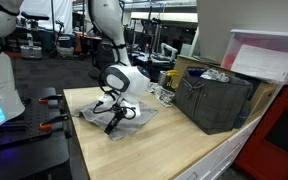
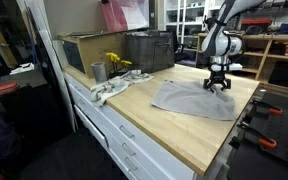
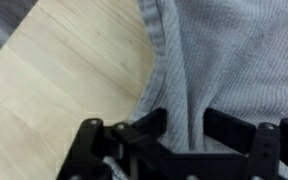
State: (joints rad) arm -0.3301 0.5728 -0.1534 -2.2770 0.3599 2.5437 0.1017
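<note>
A grey knitted cloth [image 1: 136, 117] [image 2: 196, 100] lies spread on the wooden worktop [image 1: 154, 150]. My gripper [image 1: 112, 123] [image 2: 217, 86] points straight down onto the cloth's edge. In the wrist view the gripper [image 3: 184, 125] has its two black fingers [image 3: 149, 128] pressed into the cloth [image 3: 234, 50], one on each side of a raised fold. The jaws stand half closed with a gap left between them, and the fold is not pinched tight. Bare wood shows just left of the cloth's hem.
A dark mesh crate [image 1: 216, 100] [image 2: 149, 50] stands at the back of the worktop beside a cardboard box [image 2: 82, 50]. A metal cup [image 2: 98, 71], yellow-handled tools [image 2: 116, 62] and a white rag [image 2: 109, 90] lie near it. Drawers run under the worktop's edge [image 2: 134, 130].
</note>
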